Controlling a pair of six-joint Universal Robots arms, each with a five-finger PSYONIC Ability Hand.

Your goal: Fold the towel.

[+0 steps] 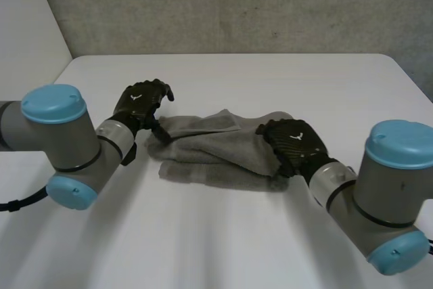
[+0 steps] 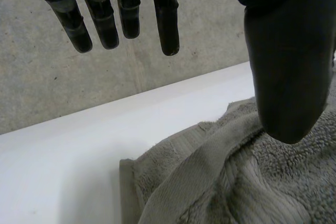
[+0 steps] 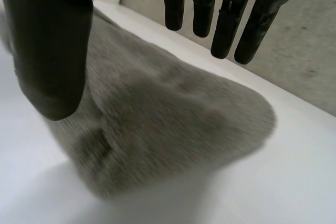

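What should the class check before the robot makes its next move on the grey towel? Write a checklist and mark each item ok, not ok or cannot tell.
1. The towel lies wholly on the table: ok.
2. The left robot hand is at the towel's left end: ok.
3. The right robot hand is over the towel's right end: ok.
4. A hand grips the cloth: not ok. Both wrist views show straight fingers, with the thumbs apart from them.
5. The towel is neatly folded: not ok. Its layers are bunched and an upper flap lies askew.
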